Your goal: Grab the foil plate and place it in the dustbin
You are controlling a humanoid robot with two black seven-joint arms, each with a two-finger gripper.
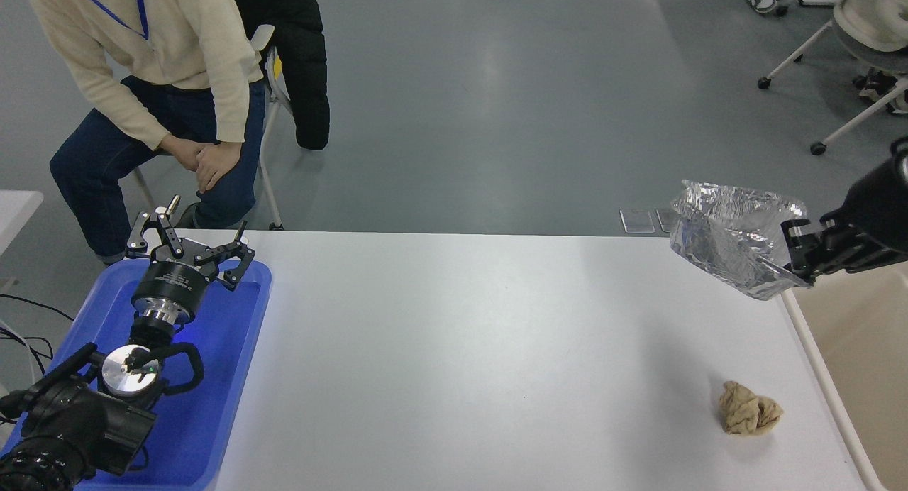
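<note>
Head view: right arm enters from the right edge, angled down-left, its black right gripper (800,253) with fingers clamped on the near-right rim of the shiny crinkled silver foil plate (734,235). Plate is held in the air, tilted, over the white table's (461,349) far right corner, just beside the rim of the beige plastic dustbin (862,356) at the table's right. Small crumpled tan paper ball (750,408) lies on the table near the right edge. Left arm is parked lower left over the blue plastic tray (213,406), left gripper (190,244) fingers spread wide, holding nothing. Person in a cream sweater (156,58) sits at the far left.
</note>
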